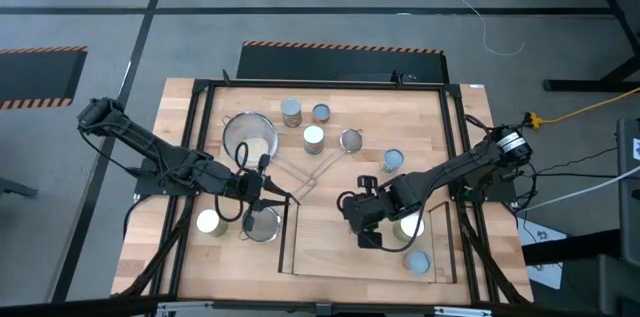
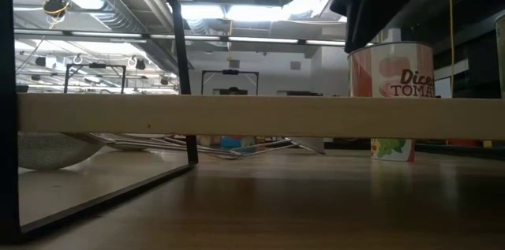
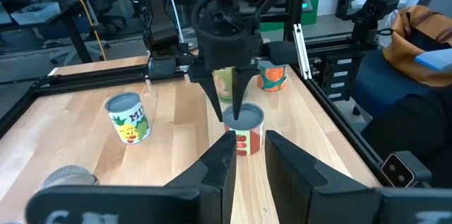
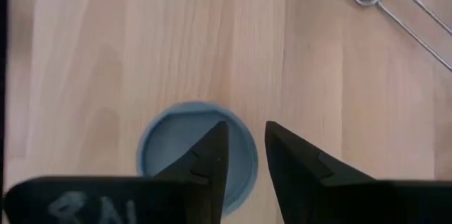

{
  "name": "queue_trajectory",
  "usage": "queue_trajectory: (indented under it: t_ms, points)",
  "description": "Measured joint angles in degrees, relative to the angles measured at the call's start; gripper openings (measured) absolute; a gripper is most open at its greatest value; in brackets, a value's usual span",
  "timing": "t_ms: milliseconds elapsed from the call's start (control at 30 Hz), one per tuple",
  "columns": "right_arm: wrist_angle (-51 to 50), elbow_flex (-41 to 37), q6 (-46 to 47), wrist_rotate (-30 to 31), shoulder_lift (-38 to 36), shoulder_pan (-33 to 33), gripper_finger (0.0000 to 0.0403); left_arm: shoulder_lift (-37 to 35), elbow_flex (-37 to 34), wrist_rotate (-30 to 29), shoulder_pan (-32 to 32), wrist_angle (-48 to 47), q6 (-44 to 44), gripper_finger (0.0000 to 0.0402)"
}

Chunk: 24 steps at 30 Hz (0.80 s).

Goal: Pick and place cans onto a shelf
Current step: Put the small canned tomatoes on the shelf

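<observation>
A can with a pale blue-grey top point(image 4: 166, 155) and a red label point(image 3: 244, 139) stands upright on the light-wood shelf point(image 1: 330, 257), which shows edge-on in the low view point(image 2: 237, 116). My right gripper point(image 4: 246, 128) points down right above this can, its fingers a narrow gap apart; it also shows in the high view point(image 1: 366, 231). Two more cans point(image 1: 408, 225) point(image 1: 418, 261) stand on the shelf. Other cans point(image 1: 313, 138) point(image 1: 393, 160) point(image 1: 210, 222) stand on the table. My left gripper point(image 3: 248, 143) waits left of the shelf point(image 1: 272, 193), narrowly open and empty. My right gripper comes at the can's top point(image 4: 176, 139) from above, fingers pointing down, one finger point(image 4: 208, 167) over the top and one past its rim. Whether the fingertips touch the top, I cannot tell. The can stands upright on the shelf.
Two wire-mesh strainers point(image 1: 250, 137) point(image 1: 352, 140) lie at the back, their wire handles point(image 1: 310, 169) reaching toward the shelf. A round wire-mesh strainer point(image 1: 262, 225) sits by my left gripper. Two more cans point(image 1: 291, 112) point(image 1: 321, 113) stand at the far edge. A labelled can point(image 2: 392, 69) tops the shelf board.
</observation>
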Motion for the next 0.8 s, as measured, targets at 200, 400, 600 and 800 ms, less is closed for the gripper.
queue_trajectory:
  t_ms: [200,400,600,800]
  points:
    - [-1.1,0.0,-1.1,0.0,0.0,0.0,0.0099,0.0,0.0,0.0,0.0,0.0,0.0,0.0069]
    - [-1.1,0.0,-1.5,-0.2,0.0,0.0,0.0099,0.0,0.0,0.0,0.0,0.0,0.0,0.0069]
    - [-1.1,-0.1,-1.7,-1.4,0.0,0.0,0.0099,0.0,0.0,0.0,0.0,0.0,0.0,0.0069]
    - [-1.5,-0.1,-3.2,-1.4,0.7,0.0,0.0099,0.0,0.0,0.0,0.0,0.0,0.0,0.0069]
